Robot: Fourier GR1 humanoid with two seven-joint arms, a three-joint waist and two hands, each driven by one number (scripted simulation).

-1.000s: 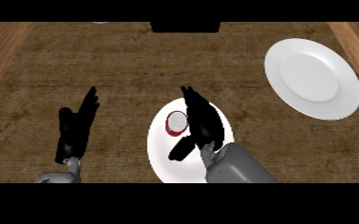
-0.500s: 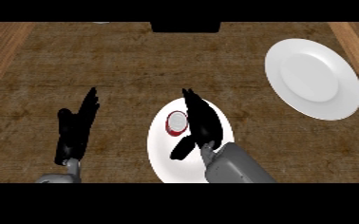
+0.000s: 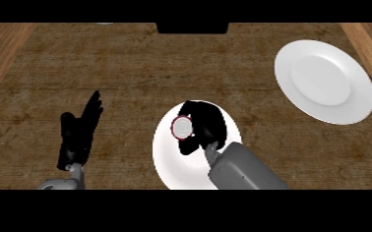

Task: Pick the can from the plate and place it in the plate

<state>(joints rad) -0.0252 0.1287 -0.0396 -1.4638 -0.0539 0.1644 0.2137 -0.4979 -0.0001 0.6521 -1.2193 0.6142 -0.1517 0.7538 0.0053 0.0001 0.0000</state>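
A can point(image 3: 181, 127) with a red rim and pale top stands on a white plate point(image 3: 174, 167) near the lower middle of the counter. My right hand point(image 3: 207, 125) sits over that plate with its fingers and thumb curled round the can, hiding most of its right side. A second, larger white plate point(image 3: 323, 81) lies at the right edge of the counter, apart from both hands. My left hand point(image 3: 78, 130) rests open at the lower left, fingers up, well clear of the can.
The counter top is brown and wood-grained, with wooden strips point(image 3: 15, 44) along its left and right sides. A dark block point(image 3: 193, 27) sits at the far middle edge. A small pale object point(image 3: 105, 23) peeks in at the far left.
My right hand's fingers have curled in round the can; before they were straight, pointing up beside it. The left hand has not moved.
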